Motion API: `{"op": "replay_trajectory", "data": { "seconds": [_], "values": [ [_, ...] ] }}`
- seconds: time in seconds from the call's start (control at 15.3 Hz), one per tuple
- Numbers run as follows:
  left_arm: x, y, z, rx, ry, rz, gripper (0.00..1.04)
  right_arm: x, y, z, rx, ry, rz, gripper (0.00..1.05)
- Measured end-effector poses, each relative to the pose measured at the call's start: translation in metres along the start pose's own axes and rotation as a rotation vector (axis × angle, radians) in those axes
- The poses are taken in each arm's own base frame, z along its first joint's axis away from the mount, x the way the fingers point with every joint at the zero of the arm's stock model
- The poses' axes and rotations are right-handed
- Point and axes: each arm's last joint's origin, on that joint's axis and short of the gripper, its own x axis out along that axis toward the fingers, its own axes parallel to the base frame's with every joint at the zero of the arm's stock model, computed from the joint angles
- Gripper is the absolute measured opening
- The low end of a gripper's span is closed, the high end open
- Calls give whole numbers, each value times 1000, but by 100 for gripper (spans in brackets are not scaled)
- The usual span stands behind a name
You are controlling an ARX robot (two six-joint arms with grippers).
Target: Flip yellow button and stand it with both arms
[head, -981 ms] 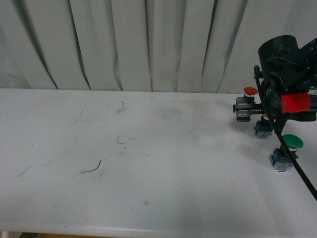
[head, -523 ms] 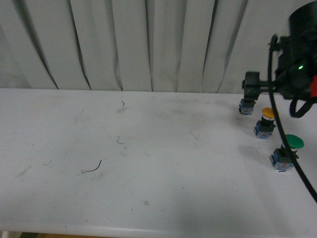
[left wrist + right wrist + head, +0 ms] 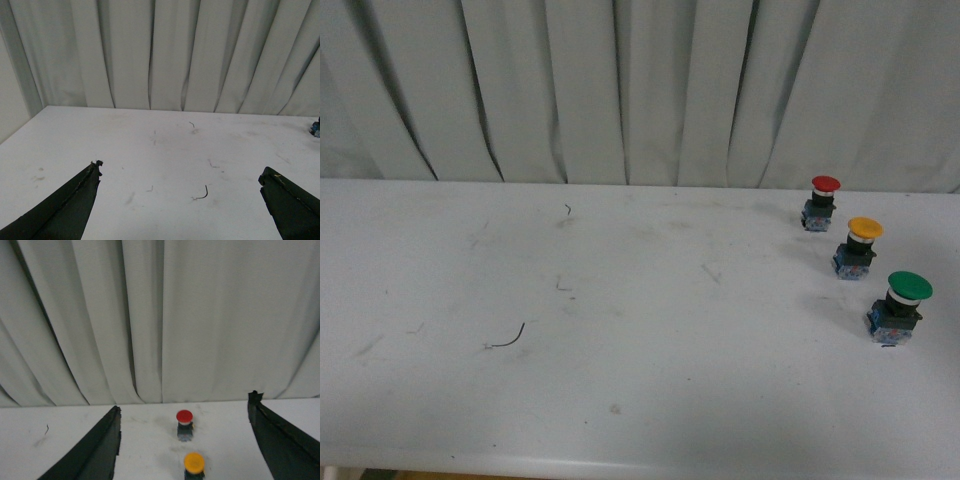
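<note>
The right arm has left the front view; the yellow button (image 3: 864, 229) stands upright on the bench (image 3: 620, 300), apparently done; both pincers (image 3: 180, 200) (image 3: 185, 440) gape empty.

Seen between the spread black fingers (image 3: 90, 450) of the right gripper (image 3: 184, 440): the yellow button (image 3: 194, 464), standing cap-up on the white table (image 3: 150, 430) at the picture's lower edge. Just beyond it, a red-capped switch (image 3: 184, 423), likewise upright. Behind both, a pleated pale curtain (image 3: 165, 315). Nothing held between the open jaws.
</note>
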Motion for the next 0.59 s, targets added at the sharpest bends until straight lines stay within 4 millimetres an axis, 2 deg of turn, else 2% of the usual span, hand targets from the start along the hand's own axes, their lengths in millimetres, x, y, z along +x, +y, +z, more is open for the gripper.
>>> {"op": "replay_trajectory", "data": {
  "seconds": [0.07,0.2,0.26,0.39,0.46,0.59],
  "values": [
    [0,0,0,0,1,0,98,-44,8,-2,-31,-21,-22,71],
    [0,0,0,0,0,0,98,-107,6,-30,-59,-8,-27,47],
    [0,0,0,0,0,0,98,-120,-2,-37,-58,-40,-47,34],
    [0,0,0,0,0,0,98,-134,-9,-53,-60,-48,-41,8],
    [0,0,0,0,0,0,98,-138,-11,-61,-66,-38,-33,2],
    [0,0,0,0,0,0,98,-148,-17,-73,-65,-37,-48,2]
  ]
}}
